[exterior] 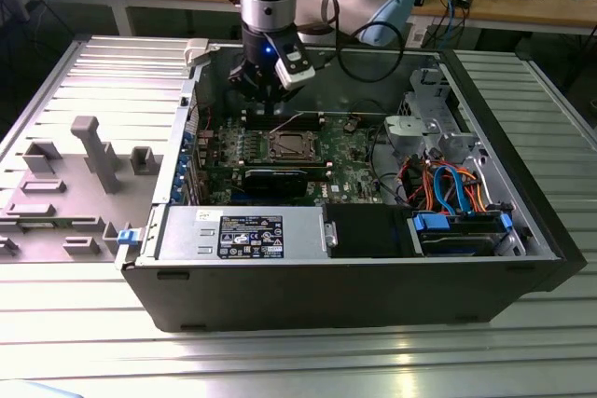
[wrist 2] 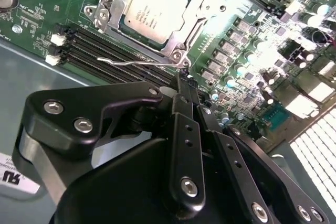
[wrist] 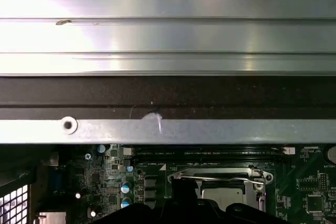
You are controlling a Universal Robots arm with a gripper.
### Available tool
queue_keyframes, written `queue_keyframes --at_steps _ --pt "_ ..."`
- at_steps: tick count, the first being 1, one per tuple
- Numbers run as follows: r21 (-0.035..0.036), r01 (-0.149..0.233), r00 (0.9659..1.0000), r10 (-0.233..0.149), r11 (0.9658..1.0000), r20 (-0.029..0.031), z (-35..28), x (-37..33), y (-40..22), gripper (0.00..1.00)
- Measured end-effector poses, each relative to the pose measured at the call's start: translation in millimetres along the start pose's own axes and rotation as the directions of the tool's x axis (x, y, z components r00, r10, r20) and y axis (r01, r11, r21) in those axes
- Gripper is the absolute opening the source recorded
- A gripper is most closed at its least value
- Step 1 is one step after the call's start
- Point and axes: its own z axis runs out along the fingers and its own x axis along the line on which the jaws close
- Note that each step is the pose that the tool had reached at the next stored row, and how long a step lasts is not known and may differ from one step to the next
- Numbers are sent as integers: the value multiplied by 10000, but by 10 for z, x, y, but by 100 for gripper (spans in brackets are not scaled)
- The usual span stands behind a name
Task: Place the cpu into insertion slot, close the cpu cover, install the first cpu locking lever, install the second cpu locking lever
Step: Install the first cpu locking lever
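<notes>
While the open computer case [exterior: 522, 221] lies on the ribbed metal table [exterior: 84, 323], its green motherboard [exterior: 350, 170] carries the insertion slot [wrist 2: 157, 17], and the cpu [wrist 2: 156, 6] sits flat inside that socket with its silver-grey top showing. The cpu cover [wrist 2: 202, 9] lies closed around the chip, its frame bordering the square window. A thin silver locking lever [wrist 2: 139, 61] stands raised from the socket's corner beside the black memory slots [wrist 2: 100, 51]. In the exterior view the socket [exterior: 286, 145] appears near the middle of the board, with the power supply [exterior: 242, 233] at the case's near wall and a bundle of coloured cables [exterior: 448, 184] toward the exterior view's right. The gripper [wrist 2: 182, 80] hangs just above the board near the lever, its fingers pressed together and holding nothing. In the first wrist view the gripper's dark body hides the socket's [wrist: 223, 187] lower part.
</notes>
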Motion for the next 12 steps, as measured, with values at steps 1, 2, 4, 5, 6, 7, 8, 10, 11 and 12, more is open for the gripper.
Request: queue_keyframes --at_steps 1,2,4,5,6,7,8,10,11,12 --pt "0 0 10000 0 10000 0 14 -3 6 11" --pt "1 0 10000 0 10000 0 27 -6 11 11" --pt "7 0 10000 0 10000 -1 57 -14 29 11" --pt "16 4 10000 -4 10000 0 78 -27 41 11" --pt "32 7 10000 -7 10000 0 102 -44 51 11" --pt "39 7 10000 -7 10000 1 114 -51 54 11" --pt "49 8 10000 -8 10000 0 127 -58 56 11" --pt "64 11 10000 -11 10000 0 157 -72 60 11" --pt "65 11 10000 -11 10000 -1 169 -77 61 11" --pt "66 12 10000 -12 10000 0 179 -81 63 11"
